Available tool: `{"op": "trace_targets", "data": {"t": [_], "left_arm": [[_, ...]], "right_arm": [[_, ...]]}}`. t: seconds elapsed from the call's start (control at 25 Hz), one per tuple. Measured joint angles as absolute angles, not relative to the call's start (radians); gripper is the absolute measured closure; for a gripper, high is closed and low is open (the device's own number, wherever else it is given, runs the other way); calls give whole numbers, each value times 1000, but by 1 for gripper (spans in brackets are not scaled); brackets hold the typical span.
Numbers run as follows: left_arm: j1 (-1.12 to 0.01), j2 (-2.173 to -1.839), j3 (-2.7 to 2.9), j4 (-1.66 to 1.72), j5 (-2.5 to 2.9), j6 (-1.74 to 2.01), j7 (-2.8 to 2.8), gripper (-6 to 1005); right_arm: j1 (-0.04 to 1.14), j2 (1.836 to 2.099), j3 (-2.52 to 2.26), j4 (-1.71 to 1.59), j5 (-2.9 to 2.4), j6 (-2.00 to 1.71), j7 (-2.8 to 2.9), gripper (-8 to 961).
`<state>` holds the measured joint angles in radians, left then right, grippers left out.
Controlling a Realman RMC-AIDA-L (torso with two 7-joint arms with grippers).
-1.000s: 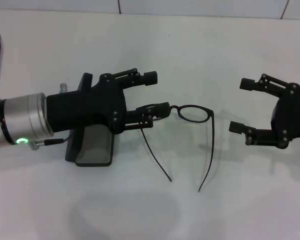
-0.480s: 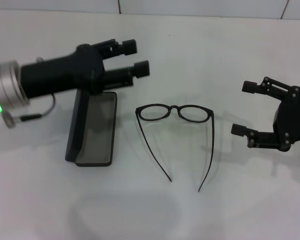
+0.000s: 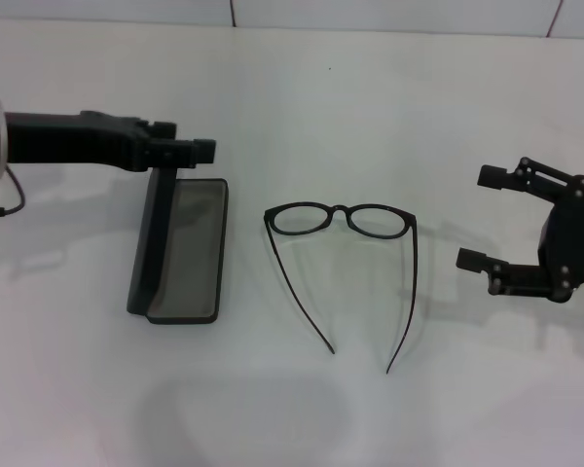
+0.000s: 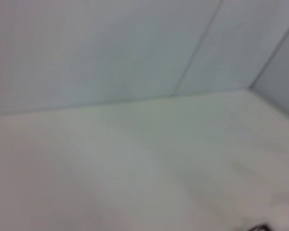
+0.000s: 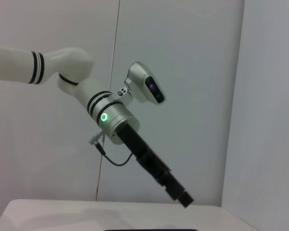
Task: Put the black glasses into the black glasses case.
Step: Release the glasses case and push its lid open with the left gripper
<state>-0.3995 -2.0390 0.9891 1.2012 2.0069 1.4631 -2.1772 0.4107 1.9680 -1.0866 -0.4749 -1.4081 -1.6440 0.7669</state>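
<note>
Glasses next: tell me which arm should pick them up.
Right, probably. The right gripper is raised beside the glasses, fingers spread and pointing at them. The left gripper is raised above the open case's far end, turned edge-on.

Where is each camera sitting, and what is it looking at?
Head: from above, down on the table; glasses, open case, left gripper, right gripper.
Left wrist: on the left arm, facing bare table and wall; no gripper shows.
Right wrist: on the right arm, facing the left arm.
Shared: head and right wrist both show the left gripper.
</note>
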Motion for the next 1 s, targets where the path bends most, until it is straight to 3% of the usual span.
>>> {"op": "trace_targets", "data": {"t": [0.28, 1.0], "left_arm": [[-367, -2084, 994, 1305, 2172, 1467, -2254, 295], [-364, -2089, 1017, 1260, 2260, 1422, -2274, 333]], "right_arm": [[409, 1969, -1086, -476, -1408, -1641, 745, 80], [419, 1971, -1090, -480, -1423, -1640, 740, 81]]}}
